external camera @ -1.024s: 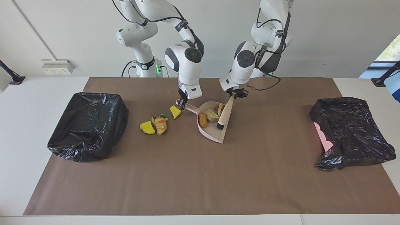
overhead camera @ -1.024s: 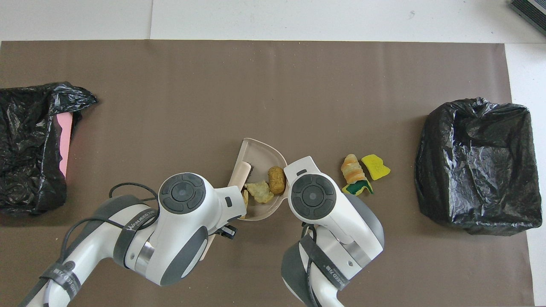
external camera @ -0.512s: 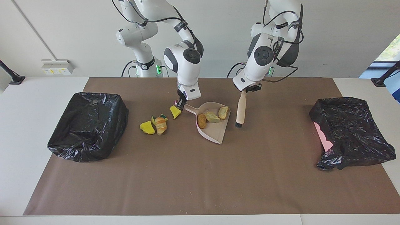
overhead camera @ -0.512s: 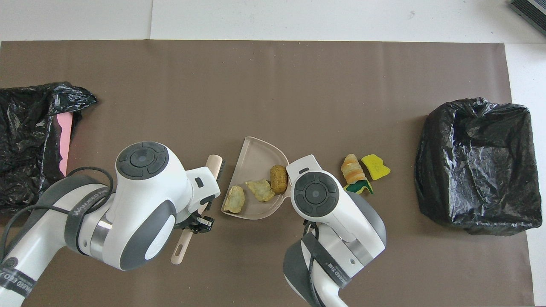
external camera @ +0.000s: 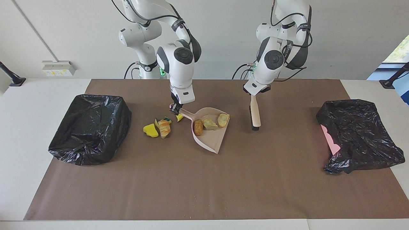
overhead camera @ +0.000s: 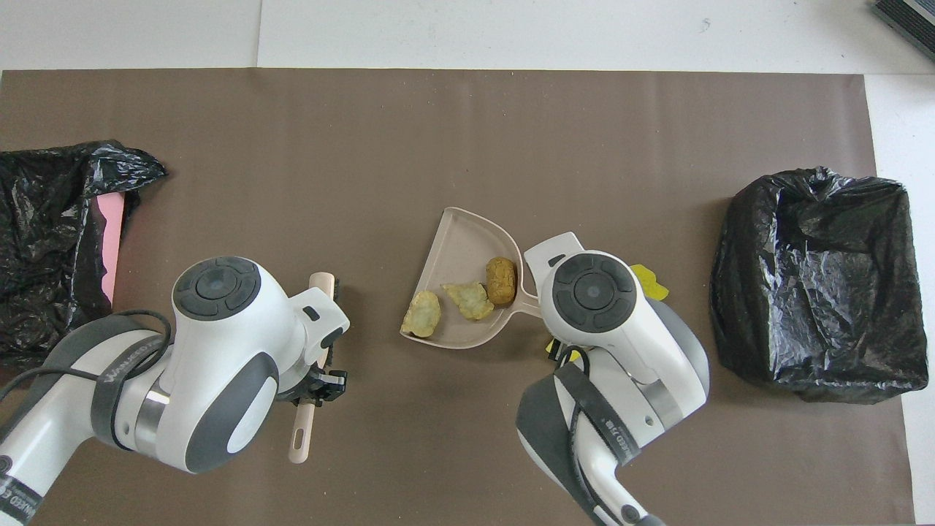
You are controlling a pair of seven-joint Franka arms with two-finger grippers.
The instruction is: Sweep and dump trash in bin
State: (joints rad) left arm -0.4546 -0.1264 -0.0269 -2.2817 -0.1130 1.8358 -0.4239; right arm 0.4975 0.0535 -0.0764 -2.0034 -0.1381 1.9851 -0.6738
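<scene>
While three scraps of trash [external camera: 210,123] lie in the dustpan [external camera: 211,139] and others beside it, my right gripper [external camera: 175,109] clamps its handle; my left gripper [external camera: 253,95] grips the brush [external camera: 254,115]

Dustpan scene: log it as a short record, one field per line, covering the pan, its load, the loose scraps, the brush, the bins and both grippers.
dustpan: above the brown mat, handle held by the right gripper, shut on it
load: three crusty lumps in the pan
loose scraps: yellow sponge bits and a striped roll on the mat, toward the right arm's end
brush: hangs bristles down from the left gripper, shut on its handle
bins: two black-bagged bins, one at each end of the table
</scene>
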